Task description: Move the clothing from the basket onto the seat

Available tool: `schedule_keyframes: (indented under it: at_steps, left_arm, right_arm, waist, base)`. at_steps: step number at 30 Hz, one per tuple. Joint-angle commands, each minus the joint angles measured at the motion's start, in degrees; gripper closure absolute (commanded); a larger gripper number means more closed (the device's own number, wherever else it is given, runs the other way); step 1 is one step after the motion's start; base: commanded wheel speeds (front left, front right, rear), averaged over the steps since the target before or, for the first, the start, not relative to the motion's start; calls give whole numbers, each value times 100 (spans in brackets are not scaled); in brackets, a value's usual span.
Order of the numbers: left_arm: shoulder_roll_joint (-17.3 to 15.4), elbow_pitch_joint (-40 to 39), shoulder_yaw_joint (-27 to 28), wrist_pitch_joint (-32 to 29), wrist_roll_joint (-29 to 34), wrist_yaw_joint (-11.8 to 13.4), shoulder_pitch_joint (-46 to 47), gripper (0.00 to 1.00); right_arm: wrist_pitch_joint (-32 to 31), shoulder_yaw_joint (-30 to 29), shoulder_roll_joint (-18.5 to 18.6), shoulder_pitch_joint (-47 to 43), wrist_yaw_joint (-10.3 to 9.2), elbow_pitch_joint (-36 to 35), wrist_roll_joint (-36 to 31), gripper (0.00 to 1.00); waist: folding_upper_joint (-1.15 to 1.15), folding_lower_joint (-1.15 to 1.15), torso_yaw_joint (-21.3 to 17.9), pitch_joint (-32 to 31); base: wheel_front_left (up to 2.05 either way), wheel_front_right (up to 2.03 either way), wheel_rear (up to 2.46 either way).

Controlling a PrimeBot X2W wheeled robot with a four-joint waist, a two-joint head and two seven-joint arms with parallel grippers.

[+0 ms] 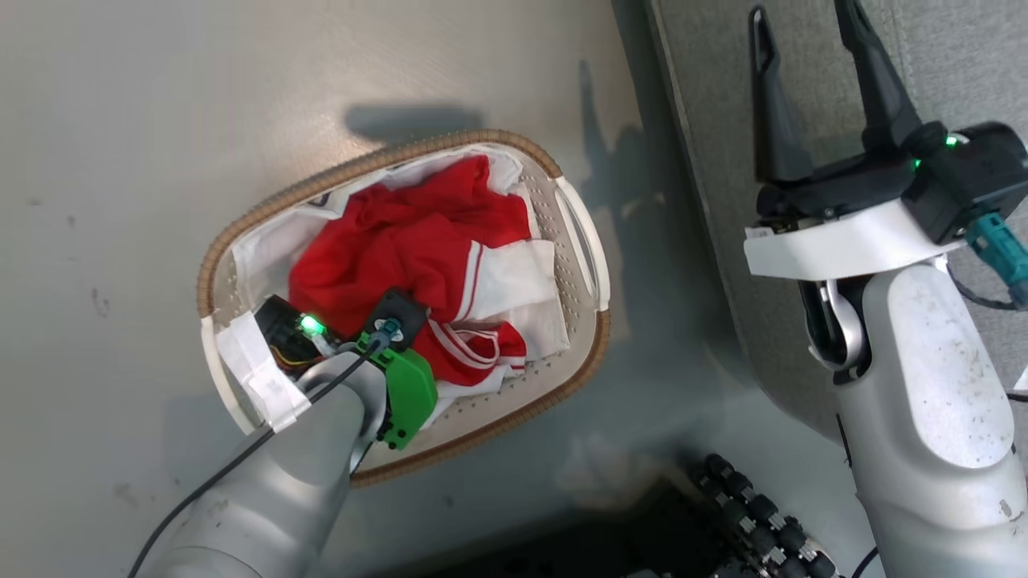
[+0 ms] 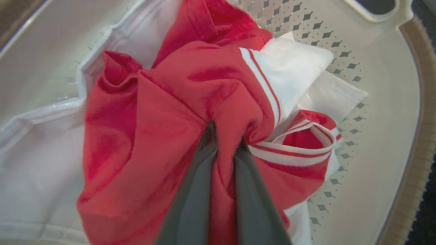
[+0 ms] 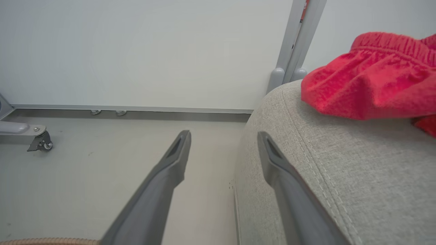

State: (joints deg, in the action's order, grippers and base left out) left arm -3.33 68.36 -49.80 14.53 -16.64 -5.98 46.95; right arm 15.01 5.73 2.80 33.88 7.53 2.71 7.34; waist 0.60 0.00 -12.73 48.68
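Observation:
Red clothing (image 1: 409,241) with white stripes lies bunched in the oval basket (image 1: 578,241), which stands on the floor. My left arm reaches down into the basket; in the left wrist view my left gripper (image 2: 226,134) is shut on a fold of the red clothing (image 2: 153,119), its tips buried in the fabric. My right gripper (image 1: 811,48) stands open over the edge of the grey seat (image 1: 964,56), holding nothing. In the right wrist view the open right gripper (image 3: 223,139) points past the seat (image 3: 323,177), where another red garment (image 3: 368,81) lies.
A white liner (image 2: 34,143) covers the basket's inside. A grey floor (image 1: 161,160) surrounds the basket. The robot's dark wheeled base (image 1: 747,514) shows at the bottom. A white wall panel (image 3: 136,51) and a small caster (image 3: 41,144) stand beyond the seat.

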Motion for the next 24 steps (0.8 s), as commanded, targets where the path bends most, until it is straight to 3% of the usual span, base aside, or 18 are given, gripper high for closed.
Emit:
schedule_keyframes:
  at_steps: [1,5,15,24]
  left_arm:
    - [7,-121,12,45,-24,-18,-106,100]
    - [-22,-763,30,76,-38,-50,-313,100]
    - [-602,-2750,252,64,153,-60,-1049,100]
    - [-1098,-3784,374,62,127,-104,-1162,100]
  right_arm:
    - [26,-42,18,-140,-8,60,-81,0]
    - [26,-122,20,-418,-8,242,-249,0]
    - [26,-256,21,-1128,-8,672,-459,0]
    - [26,-280,21,-1757,-8,999,-523,0]
  waist:
    - [-60,0,218,-455]
    - [-60,0,436,-1024]
    - [-60,0,827,-2496]
    - [-60,0,968,-3644]
  base:
    - [0,0,0]
    - [0,0,0]
    - [0,0,0]
    - [0,0,0]
